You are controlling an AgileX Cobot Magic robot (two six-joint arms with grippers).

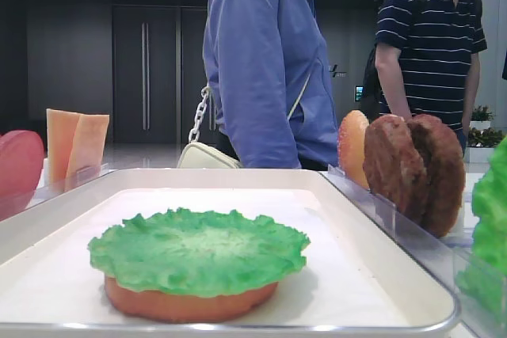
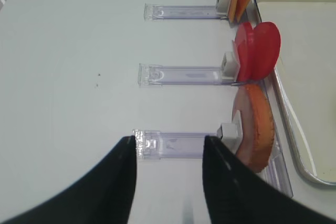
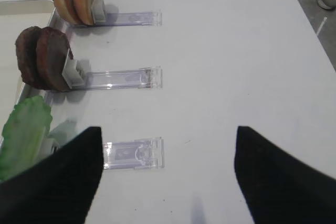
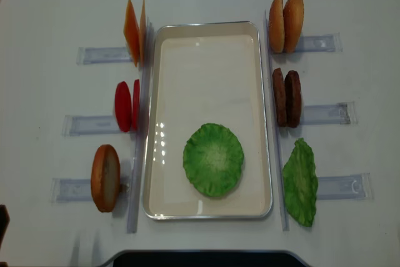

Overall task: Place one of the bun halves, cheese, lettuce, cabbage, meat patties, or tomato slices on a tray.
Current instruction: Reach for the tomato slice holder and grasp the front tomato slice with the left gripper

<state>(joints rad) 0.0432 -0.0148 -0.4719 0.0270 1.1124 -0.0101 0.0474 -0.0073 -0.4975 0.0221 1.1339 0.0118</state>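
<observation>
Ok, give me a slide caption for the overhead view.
Lettuce on a bun half sits in the tray, flanked by racks of upright ingredients.

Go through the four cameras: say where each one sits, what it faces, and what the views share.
Exterior high: at table level, facing across the tray at the lettuce; no robot parts.
Right wrist: above the table, open right gripper, meat patties.
Left wrist: above the table, open left gripper, tomato slices.
Realsense: overhead, straight down; shares tray, lettuce, patties and tomato slices with the others.
</observation>
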